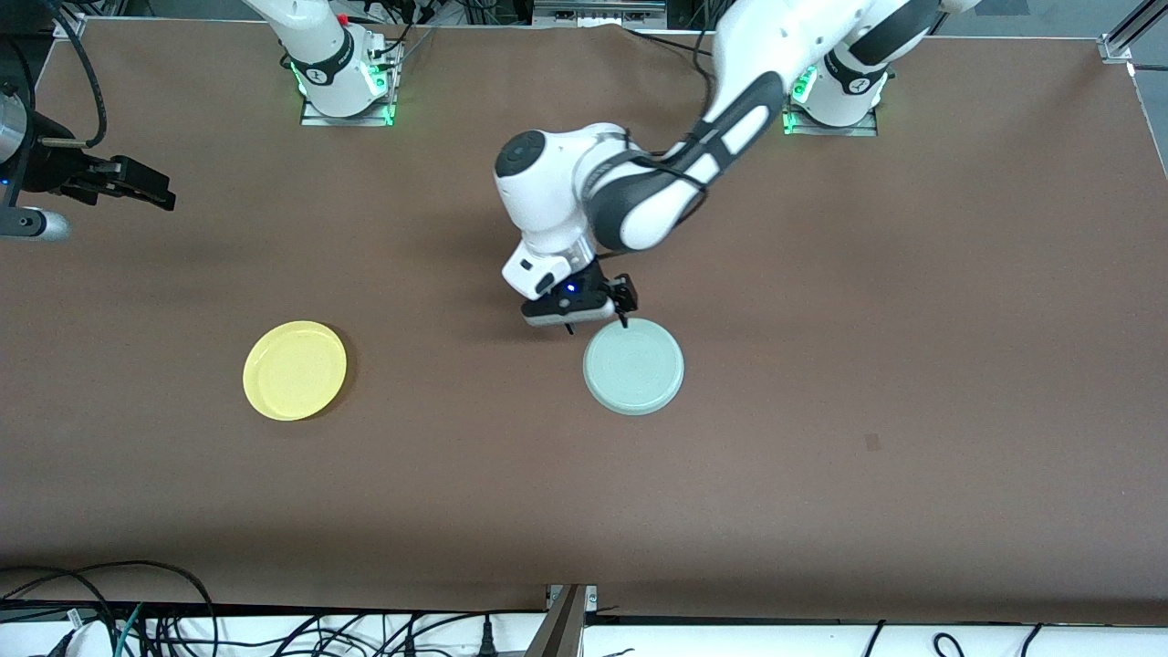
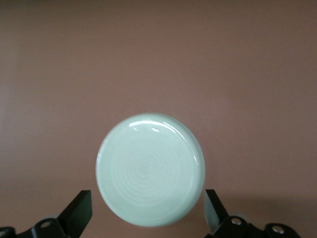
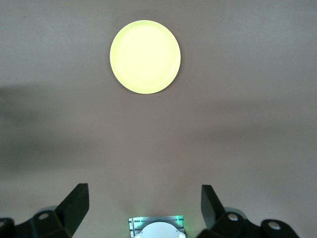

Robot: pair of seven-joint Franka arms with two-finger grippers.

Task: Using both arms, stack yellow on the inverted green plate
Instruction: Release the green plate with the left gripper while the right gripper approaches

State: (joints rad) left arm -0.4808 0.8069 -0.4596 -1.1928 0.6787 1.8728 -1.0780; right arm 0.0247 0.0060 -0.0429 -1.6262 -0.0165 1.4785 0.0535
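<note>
The green plate (image 1: pixel 633 367) lies upside down on the brown table, its ringed underside (image 2: pixel 148 171) facing up. My left gripper (image 1: pixel 620 308) is well above the table near that plate's rim. It is open, and its fingers (image 2: pixel 79 213) are higher than the plate, not around its edge. The yellow plate (image 1: pixel 295 370) sits right way up toward the right arm's end of the table, level with the green one, and also shows in the right wrist view (image 3: pixel 145 56). My right gripper (image 1: pixel 137 187) waits raised at the right arm's end of the table, open (image 3: pixel 143 203) with nothing between its fingers.
The two arm bases (image 1: pixel 347 91) (image 1: pixel 830 109) with green lights stand along the table's edge farthest from the front camera. Cables (image 1: pixel 137 620) trail under the table's near edge. A small dark mark (image 1: pixel 873 443) lies on the cover toward the left arm's end.
</note>
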